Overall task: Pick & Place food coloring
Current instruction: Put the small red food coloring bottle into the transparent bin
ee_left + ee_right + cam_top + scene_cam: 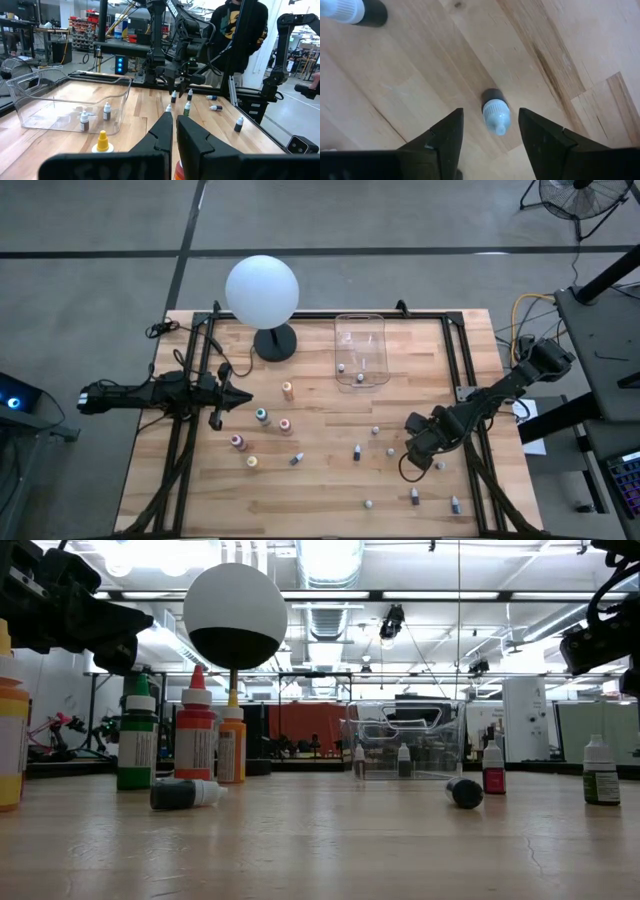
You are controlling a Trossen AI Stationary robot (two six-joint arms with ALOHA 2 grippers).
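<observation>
A tiny dark dropper bottle with a white cap [495, 112] stands upright on the pale wooden counter [580, 45], framed between the two dark fingers of the right claw [490, 131], whose jaws stand apart on either side of it without touching. Another small dark bottle with a white cap [355, 12] lies just beyond. More small bottles are scattered across the counter, the larger coloured-cap ones [262, 416] near the left claw [240, 395], which hangs pinched closed above the boards. Two little bottles sit inside the clear plastic bin [361, 348], beside the white globe lamp [262, 290].
</observation>
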